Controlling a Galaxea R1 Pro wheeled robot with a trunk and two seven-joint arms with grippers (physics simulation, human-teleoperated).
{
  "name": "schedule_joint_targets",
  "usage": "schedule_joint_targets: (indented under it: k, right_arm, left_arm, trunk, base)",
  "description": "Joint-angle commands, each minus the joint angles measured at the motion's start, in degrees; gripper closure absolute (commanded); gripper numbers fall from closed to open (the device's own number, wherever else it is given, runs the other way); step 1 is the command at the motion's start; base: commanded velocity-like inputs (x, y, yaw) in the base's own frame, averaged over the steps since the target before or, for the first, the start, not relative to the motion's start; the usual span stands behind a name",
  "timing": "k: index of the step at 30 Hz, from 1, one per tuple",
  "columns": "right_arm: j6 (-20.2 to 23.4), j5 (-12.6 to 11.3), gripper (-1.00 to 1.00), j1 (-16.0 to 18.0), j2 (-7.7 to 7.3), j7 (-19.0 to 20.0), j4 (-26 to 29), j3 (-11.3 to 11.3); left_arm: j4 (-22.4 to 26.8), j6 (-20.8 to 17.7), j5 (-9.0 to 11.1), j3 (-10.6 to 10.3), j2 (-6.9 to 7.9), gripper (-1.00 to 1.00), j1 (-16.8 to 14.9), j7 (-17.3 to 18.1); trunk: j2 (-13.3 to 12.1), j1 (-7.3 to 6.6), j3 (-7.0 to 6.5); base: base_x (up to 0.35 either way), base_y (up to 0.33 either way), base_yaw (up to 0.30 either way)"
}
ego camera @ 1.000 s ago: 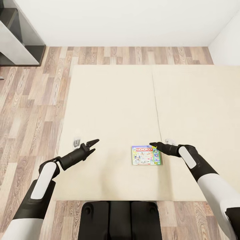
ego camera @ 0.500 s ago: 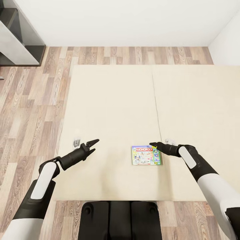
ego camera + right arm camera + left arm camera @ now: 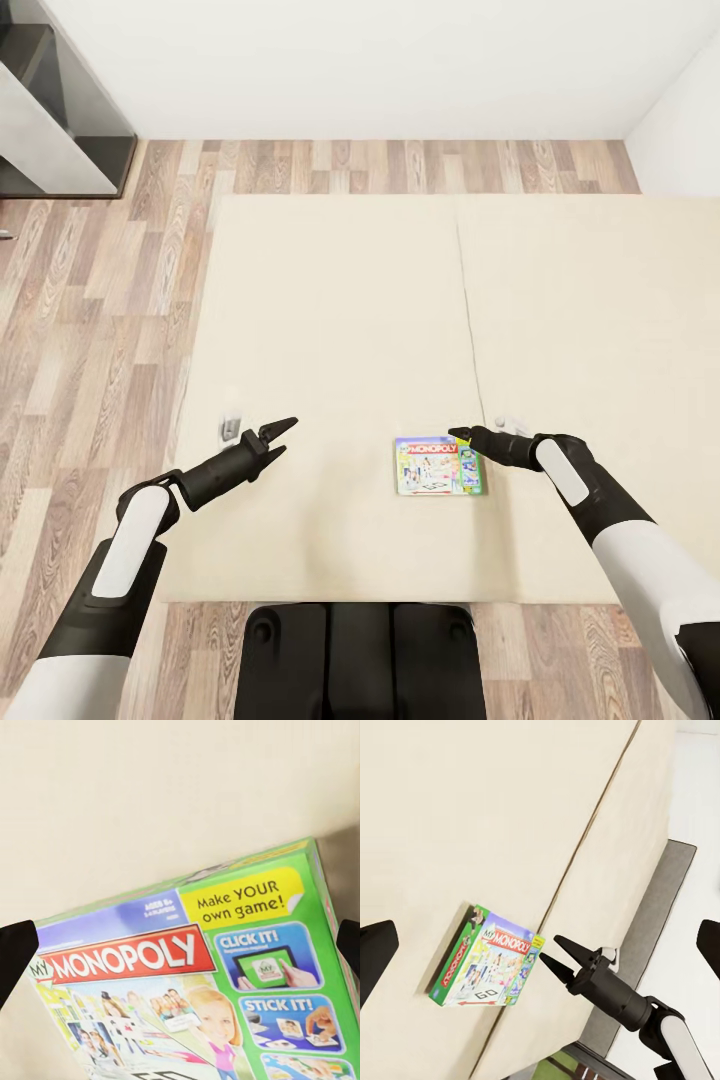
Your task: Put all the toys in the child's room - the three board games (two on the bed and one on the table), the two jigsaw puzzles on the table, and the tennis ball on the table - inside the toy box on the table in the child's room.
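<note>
A Monopoly board game [image 3: 440,466] lies flat on the beige bed [image 3: 340,300], near its front edge. My right gripper [image 3: 462,436] hovers open at the box's far right corner. The right wrist view looks straight down on the Monopoly box [image 3: 195,982], with a dark fingertip [image 3: 15,952] at each side edge. My left gripper [image 3: 280,436] is open over bare mattress, well to the left of the box. Its wrist view takes in the box [image 3: 487,960] and the right gripper [image 3: 552,949] beside it. The table and toy box are out of view.
A mattress seam [image 3: 468,320] runs from front to back just right of the box. Wood-plank floor [image 3: 90,330] lies left of and beyond the bed. A grey shelf unit [image 3: 60,120] stands at the far left by the white wall. My base [image 3: 360,650] sits at the bed's front edge.
</note>
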State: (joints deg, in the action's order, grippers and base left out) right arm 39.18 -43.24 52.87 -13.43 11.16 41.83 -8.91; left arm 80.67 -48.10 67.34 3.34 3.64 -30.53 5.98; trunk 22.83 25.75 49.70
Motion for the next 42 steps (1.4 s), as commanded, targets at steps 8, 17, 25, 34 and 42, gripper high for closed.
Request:
schedule_joint_targets:
  k: [8, 17, 25, 34, 42]
  right_arm:
    - [0.3, 0.3, -1.0, -1.6, -0.41, -0.1, 1.3, -0.9]
    - [0.5, 0.4, -1.0, -4.5, -0.64, -0.5, 4.2, -1.2]
    - [2.0, 0.4, -1.0, -5.9, -0.72, -0.7, 5.5, -1.0]
    - [4.2, 0.4, -1.0, -6.0, -1.47, -0.9, 5.7, -0.8]
    - [4.6, 0.4, -1.0, -6.0, -1.84, -0.9, 5.7, -0.6]
  left_arm:
    - [1.5, -1.9, 1.1, 0.7, 1.24, -1.0, 0.4, -0.1]
    - [4.4, -4.8, 2.5, 0.9, 2.29, -1.0, 0.6, -0.3]
    - [7.0, -6.0, 3.0, 0.7, 2.43, -1.0, 0.7, -0.3]
    - [7.5, -6.1, 3.2, 0.6, 2.47, -1.0, 0.8, -0.3]
    - [7.5, -6.1, 3.2, 0.5, 2.5, -1.0, 0.8, -0.3]
  trunk:
    - [0.1, 0.03, 0.06]
    - [0.1, 0.03, 0.06]
    - [0.1, 0.03, 0.06]
    - [0.1, 0.03, 0.06]
    - [0.1, 0.03, 0.06]
  base:
    - [0.0, 0.0, 0.0]
    - [0.0, 0.0, 0.0]
    - [0.0, 0.0, 0.0]
    - [0.0, 0.0, 0.0]
    - [0.0, 0.0, 0.0]
